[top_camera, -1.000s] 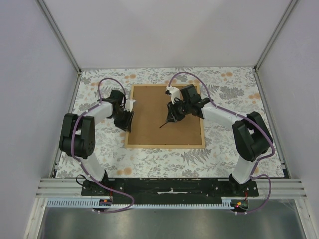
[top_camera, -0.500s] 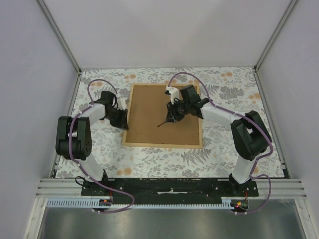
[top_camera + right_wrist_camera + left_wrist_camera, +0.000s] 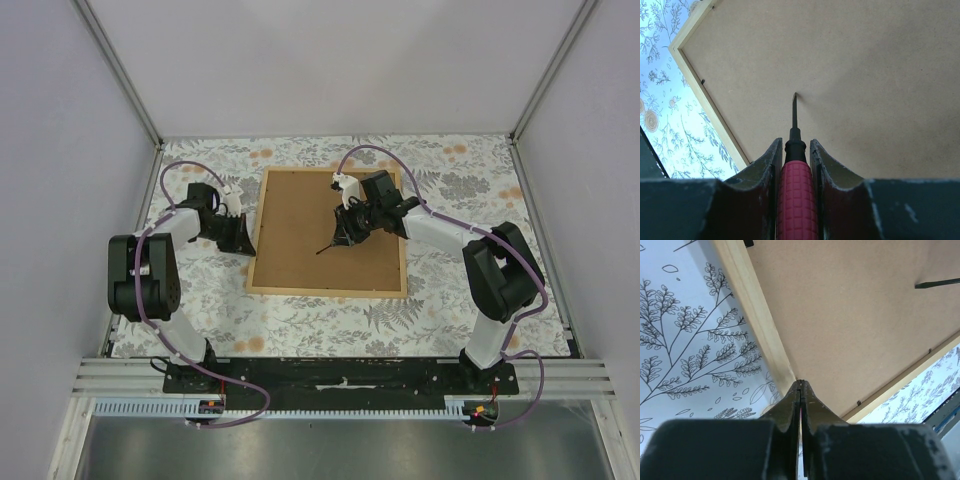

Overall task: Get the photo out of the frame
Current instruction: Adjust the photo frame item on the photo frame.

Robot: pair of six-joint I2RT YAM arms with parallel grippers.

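Camera above the arms: the frame (image 3: 328,292) lies flat and face down on the leaf-print cloth (image 3: 460,180), roughly mid-table and a little toward the far side, so only its light wooden strips and the brown back board (image 3: 300,205) show. The left gripper (image 3: 240,237) sits low just beside the frame's left strip, about two-thirds of the way down it. The right gripper (image 3: 347,225) hangs over the right-hand half of the board, angled down toward the near left.

Left wrist camera: the two dark fingers are pressed together along their whole length with nothing between them. Their tips sit right at the pale left strip, near the frame's near-left corner. Whether they touch the wood cannot be told. Patterned cloth lies to the left of the strip, brown board to the right.

Right wrist camera: the jaws are part-way closed, clamped on the red ribbed handle of a hand tool (image 3: 796,200). Its thin dark shaft (image 3: 794,107) reaches out over the bare board and ends in a small hooked tip at the board's surface. One frame corner and its strip show at the upper left.
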